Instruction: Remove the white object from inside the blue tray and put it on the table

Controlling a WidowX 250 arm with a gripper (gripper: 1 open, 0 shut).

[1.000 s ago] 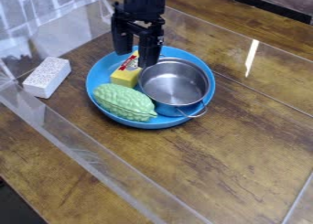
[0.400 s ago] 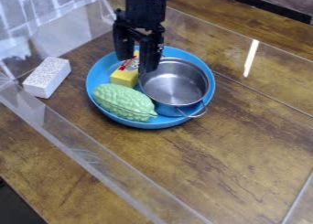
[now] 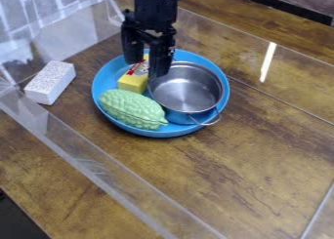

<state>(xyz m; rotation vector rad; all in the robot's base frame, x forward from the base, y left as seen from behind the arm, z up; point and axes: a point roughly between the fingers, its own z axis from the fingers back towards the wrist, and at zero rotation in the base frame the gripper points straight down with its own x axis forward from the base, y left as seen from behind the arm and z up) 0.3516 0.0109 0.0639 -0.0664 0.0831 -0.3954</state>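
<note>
The white object [image 3: 50, 82], a speckled rectangular block, lies on the table [image 3: 248, 175] just left of the blue tray [image 3: 115, 122], outside its rim. My black gripper [image 3: 144, 59] hangs over the tray's back-left part, above the yellow item [image 3: 133, 82]. Its fingers are open and nothing is between them. A gap separates the gripper from the white object.
Inside the tray sit a steel pot [image 3: 186, 91], a bumpy green item [image 3: 133, 109] and the yellow item. A clear plastic sheet edge [image 3: 78, 136] crosses the table at the front left. Bright glare marks the tabletop at the right.
The gripper has shifted very slightly to the right over the tray and stays open. The white object and the tray's contents have not moved.
</note>
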